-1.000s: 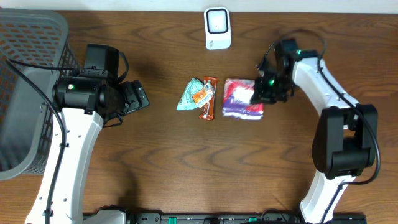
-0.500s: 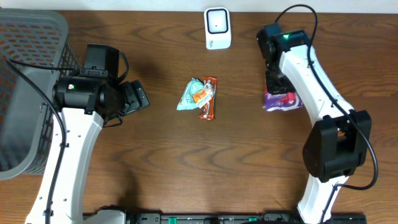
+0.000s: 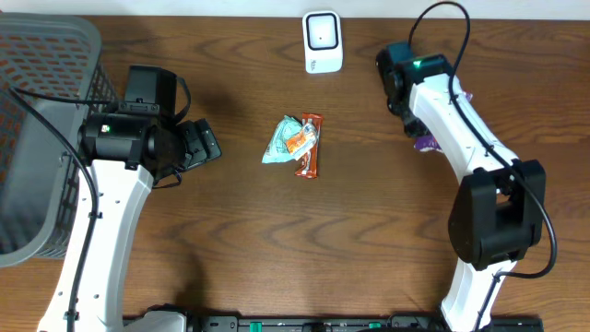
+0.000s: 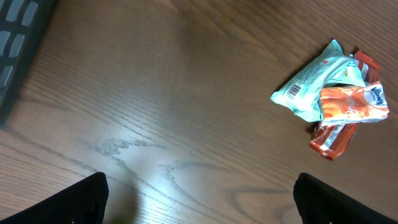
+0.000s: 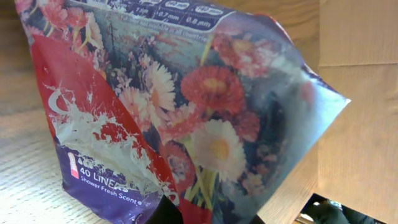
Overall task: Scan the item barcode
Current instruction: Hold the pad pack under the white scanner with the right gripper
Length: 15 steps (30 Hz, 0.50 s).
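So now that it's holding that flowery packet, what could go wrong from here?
The flowery packet is soft, and the right fingers seem to pinch only its lower edge, so it could sag or slip out. Also, no barcode shows on the face seen in the wrist view, so it may reach the scanner turned the wrong way and need another try.

I list: dark wood-grain table (image 3: 277, 258), faint glare; grey mesh basket (image 3: 28, 184) at its left edge; pale strip (image 3: 184, 5) behind, possibly wall.

Scanner (image 3: 323, 41), basket (image 3: 37, 55) and snacks (image 3: 297, 143) suggest shop checkout.
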Each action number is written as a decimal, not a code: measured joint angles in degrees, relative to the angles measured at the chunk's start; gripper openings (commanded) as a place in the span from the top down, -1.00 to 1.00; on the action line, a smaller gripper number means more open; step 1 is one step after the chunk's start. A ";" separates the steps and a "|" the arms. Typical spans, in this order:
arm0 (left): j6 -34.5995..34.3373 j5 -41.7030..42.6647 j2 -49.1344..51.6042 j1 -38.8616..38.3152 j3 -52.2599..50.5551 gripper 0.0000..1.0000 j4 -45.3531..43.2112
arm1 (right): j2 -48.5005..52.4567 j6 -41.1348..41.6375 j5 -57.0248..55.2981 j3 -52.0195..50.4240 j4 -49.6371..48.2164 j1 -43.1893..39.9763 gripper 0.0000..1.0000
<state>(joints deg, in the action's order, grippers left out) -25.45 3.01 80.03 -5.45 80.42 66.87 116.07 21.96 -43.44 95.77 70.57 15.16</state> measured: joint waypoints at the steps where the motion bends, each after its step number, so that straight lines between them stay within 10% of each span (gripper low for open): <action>1: 0.00 0.00 0.00 0.00 0.00 -0.89 0.00 | 0.00 -0.02 0.07 -0.72 -0.66 0.15 0.98; 15: 0.00 0.00 0.00 0.00 0.00 -0.89 0.00 | -0.04 0.42 4.02 -7.08 -8.26 8.92 0.31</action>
<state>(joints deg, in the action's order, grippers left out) -25.45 3.01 80.03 -5.45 80.42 66.87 116.03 22.37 -39.42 88.68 62.30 24.08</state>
